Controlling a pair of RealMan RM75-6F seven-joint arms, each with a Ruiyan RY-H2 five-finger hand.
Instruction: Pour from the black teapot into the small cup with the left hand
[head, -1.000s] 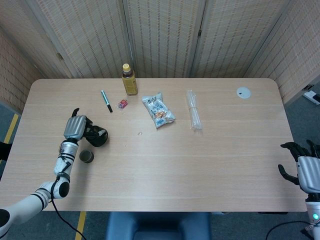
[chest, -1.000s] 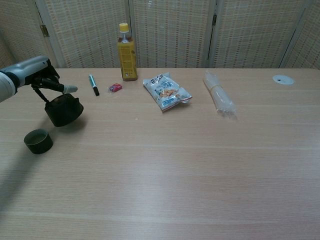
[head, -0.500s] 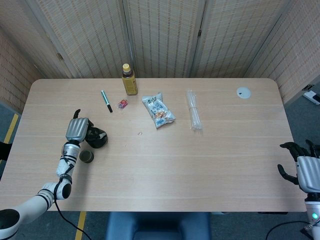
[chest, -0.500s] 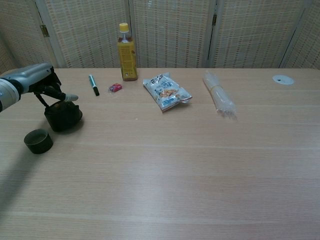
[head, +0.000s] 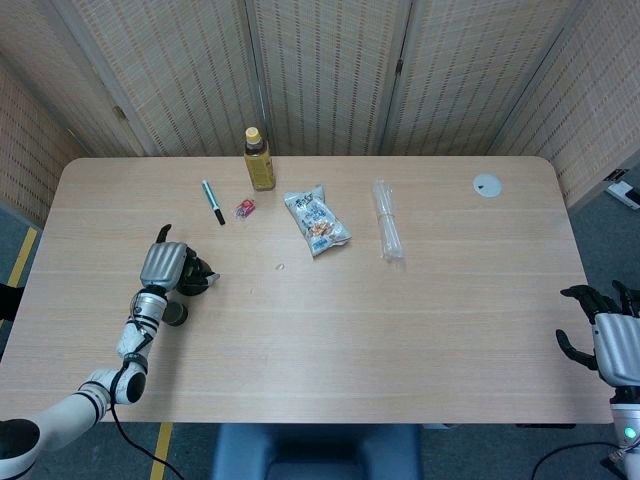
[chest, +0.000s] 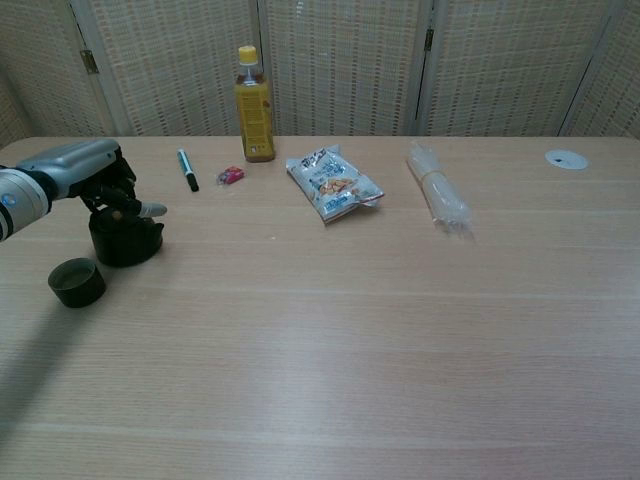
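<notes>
The left hand (chest: 95, 178) grips the teapot (chest: 124, 239) standing on the table (chest: 400, 320) beside the cup (chest: 76, 283); the right hand (head: 608, 338) hangs spread, holding nothing

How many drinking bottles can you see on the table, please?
1. The amber bottle with a yellow cap stands upright at the table's far edge, between the pen and the snack packet.
</notes>
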